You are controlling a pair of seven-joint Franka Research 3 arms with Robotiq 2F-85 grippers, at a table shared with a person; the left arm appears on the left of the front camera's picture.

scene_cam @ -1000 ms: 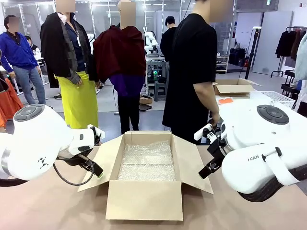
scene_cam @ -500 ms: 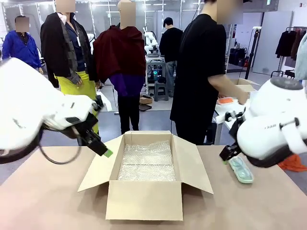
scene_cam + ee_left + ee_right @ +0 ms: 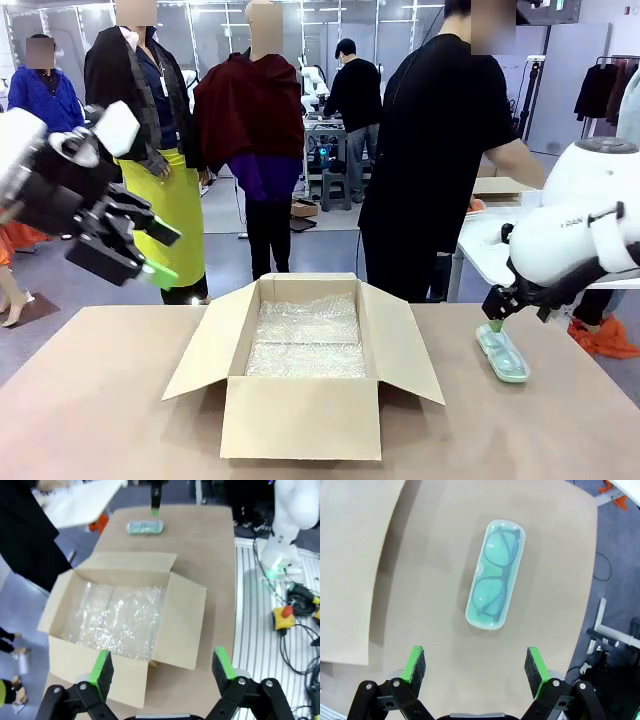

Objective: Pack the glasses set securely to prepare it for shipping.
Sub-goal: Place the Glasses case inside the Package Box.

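One mint-green pack of the glasses set (image 3: 502, 354) lies flat on the table, right of the open cardboard box (image 3: 300, 415). Dark frames show through its lid (image 3: 496, 580). My right gripper (image 3: 505, 318) hovers open well above the table on the pack's near side, and the pack lies ahead of its fingers (image 3: 475, 665). My left gripper (image 3: 162, 253) hangs open high over the table's left side. From above, it looks down on the box (image 3: 187, 625) between its pads (image 3: 162, 665), with the pack (image 3: 145, 527) beyond the box. Nothing is held.
Bubble wrap (image 3: 305, 335) lines the box floor (image 3: 115, 620), and the flaps are spread outward; one flap (image 3: 350, 570) lies left of the pack. A person in black (image 3: 420, 150) stands at the far side, turned toward a white side table (image 3: 480, 245) on the right.
Both arms swung out from beside the box: the left rose up and left, the right went right. The mint-green pack appeared on the table. The person turned to the side table.
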